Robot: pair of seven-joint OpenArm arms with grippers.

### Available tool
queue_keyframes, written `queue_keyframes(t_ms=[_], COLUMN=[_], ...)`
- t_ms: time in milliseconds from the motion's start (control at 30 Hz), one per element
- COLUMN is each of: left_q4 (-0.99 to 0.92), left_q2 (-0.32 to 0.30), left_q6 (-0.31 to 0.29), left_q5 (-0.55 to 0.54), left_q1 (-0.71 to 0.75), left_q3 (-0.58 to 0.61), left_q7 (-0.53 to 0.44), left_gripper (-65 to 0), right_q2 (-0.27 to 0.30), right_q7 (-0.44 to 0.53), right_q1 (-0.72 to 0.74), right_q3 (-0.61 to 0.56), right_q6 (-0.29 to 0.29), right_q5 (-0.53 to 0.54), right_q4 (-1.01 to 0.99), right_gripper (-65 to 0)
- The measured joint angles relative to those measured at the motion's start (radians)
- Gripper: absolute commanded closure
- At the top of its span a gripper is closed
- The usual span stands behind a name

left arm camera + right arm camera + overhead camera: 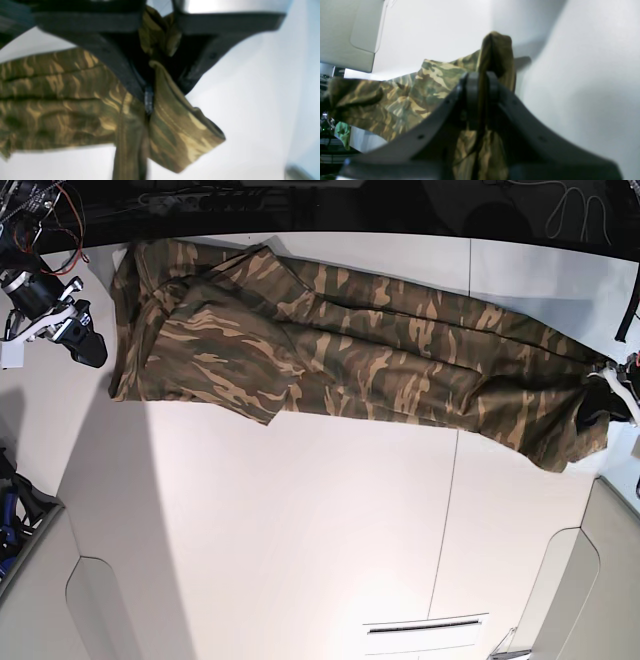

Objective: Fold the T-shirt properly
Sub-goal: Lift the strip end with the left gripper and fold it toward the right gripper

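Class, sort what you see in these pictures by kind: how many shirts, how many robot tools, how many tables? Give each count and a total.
Camouflage-print cloth T-shirt: 1
Black robot tools: 2, the left tool and the right tool, only the left shut on the shirt
White table: 1
Total: 4

Robotics lab bench: white panelled tabletop [300,520], loose red and black wiring [45,210] at far edge.

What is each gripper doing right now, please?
Left gripper: shut on the T-shirt.
Right gripper: shut on nothing.
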Motion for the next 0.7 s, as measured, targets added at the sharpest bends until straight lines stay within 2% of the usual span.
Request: queue_keyframes(t_ms=[100,200,433,567,700], left_q4=[0.124,0.21,0.278,0.306,0.309], left_q2=[0.013,0.056,0.15,0.208,0.262], left_q6=[0.002,0.026,0.047,0.122,0.153], left_q5=[0.025,0.04,0.143,0.245,0.29], left_q1=[0.0,0.0,0.0,-0.001,-0.025], left_q3=[0.0,0.02,0.225,0.32,0.353], left_q7=[0.014,0.013,-0.008,-0.069,-0.069], left_gripper=[0.0,0.0,0.0,0.0,0.0], right_q2=[0.0,0.0,0.0,0.0,0.0], right_q7=[0.0,0.0,0.0,0.0,0.0], right_q1=[0.0,0.003,0.006,0.006,0.006], right_q3=[0.0,0.0,0.0,0.0,0.0], right_q6=[0.0,0.0,0.0,0.0,0.0], right_q5=[0.0,0.0,0.0,-0.019,-0.036], right_q4=[0.0,0.0,0.0,0.0,0.0], right_gripper=[-6.6,-6.6,-6.6,-6.6,-6.6])
